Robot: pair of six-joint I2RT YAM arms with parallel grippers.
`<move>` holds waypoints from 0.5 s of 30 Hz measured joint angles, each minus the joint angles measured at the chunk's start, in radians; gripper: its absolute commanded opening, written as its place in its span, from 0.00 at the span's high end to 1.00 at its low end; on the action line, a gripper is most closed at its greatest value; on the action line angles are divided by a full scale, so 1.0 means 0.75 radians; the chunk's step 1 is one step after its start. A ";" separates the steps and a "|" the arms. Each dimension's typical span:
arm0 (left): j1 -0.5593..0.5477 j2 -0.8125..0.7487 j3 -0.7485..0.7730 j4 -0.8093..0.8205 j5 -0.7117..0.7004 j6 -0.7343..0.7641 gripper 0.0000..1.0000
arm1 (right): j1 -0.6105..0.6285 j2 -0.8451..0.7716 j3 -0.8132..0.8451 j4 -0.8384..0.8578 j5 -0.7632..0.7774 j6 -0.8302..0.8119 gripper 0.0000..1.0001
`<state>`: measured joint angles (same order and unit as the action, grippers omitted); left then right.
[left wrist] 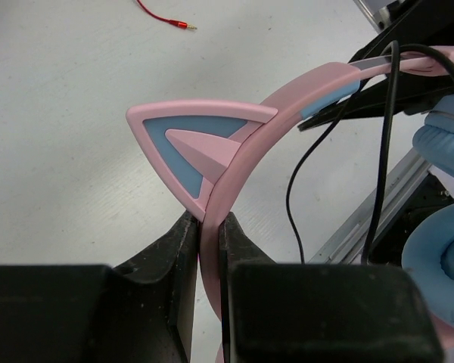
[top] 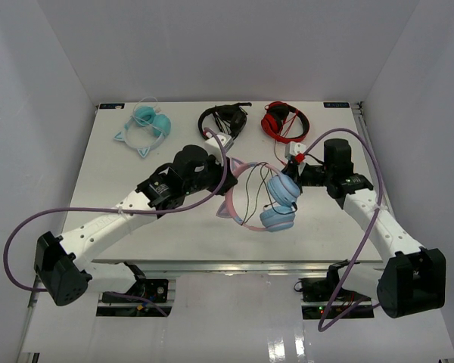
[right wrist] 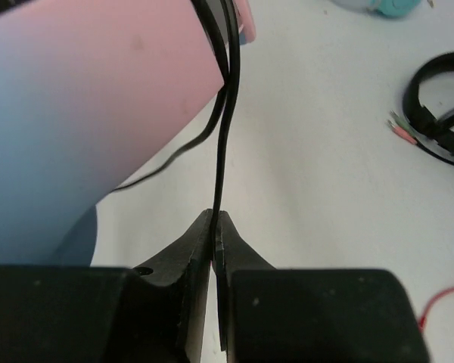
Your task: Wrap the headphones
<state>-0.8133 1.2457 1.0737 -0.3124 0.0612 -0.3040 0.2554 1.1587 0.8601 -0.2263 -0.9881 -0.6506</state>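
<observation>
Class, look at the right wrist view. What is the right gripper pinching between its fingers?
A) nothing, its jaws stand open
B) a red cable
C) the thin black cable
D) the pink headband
C: the right wrist view shows the right gripper shut on the thin black cable, while it is the left gripper that clamps the pink headband.

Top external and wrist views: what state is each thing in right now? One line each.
headphones: held by the headband, cable draped across it.
cable: pinched in the right gripper.
left gripper: shut on the headband.
right gripper: shut on the cable.
turquoise headphones: lying at the far side, no gripper on them.
black headphones: same.
red headphones: same.
</observation>
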 measured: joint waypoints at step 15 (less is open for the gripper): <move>-0.004 0.113 0.412 -0.087 -0.001 -0.055 1.00 | -0.041 0.102 -0.336 0.946 -0.309 0.978 0.49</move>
<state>-0.8165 1.3302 1.3830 -0.3775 0.0604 -0.3454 0.2245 1.2353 0.6078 0.4830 -1.2199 0.0827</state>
